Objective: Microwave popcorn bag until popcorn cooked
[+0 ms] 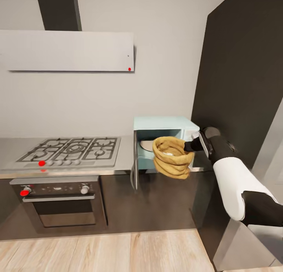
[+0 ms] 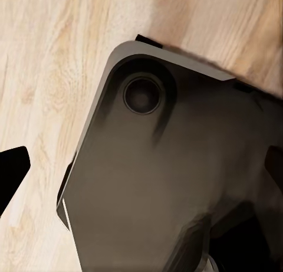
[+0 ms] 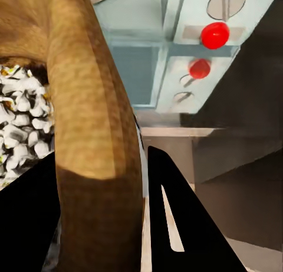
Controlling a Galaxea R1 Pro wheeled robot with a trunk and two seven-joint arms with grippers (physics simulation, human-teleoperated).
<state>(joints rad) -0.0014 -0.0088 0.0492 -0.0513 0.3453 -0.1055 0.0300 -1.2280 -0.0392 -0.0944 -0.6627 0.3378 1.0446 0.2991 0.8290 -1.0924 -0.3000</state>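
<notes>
Holding the popcorn bag [image 1: 173, 157], the right gripper [image 1: 192, 146] fronts the open microwave [image 1: 163, 124].

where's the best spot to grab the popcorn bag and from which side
Grip the rolled rim of the popcorn bag, from its right side, where the right gripper already pinches it with one finger outside the wall. The thick rolled lip gives a firm edge, the mouth faces up with popcorn inside, and the far side faces the open microwave.

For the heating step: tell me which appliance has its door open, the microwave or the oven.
The mint-blue microwave on the countertop: its door swings out leftward. The dark oven under the hob stays shut.
</notes>
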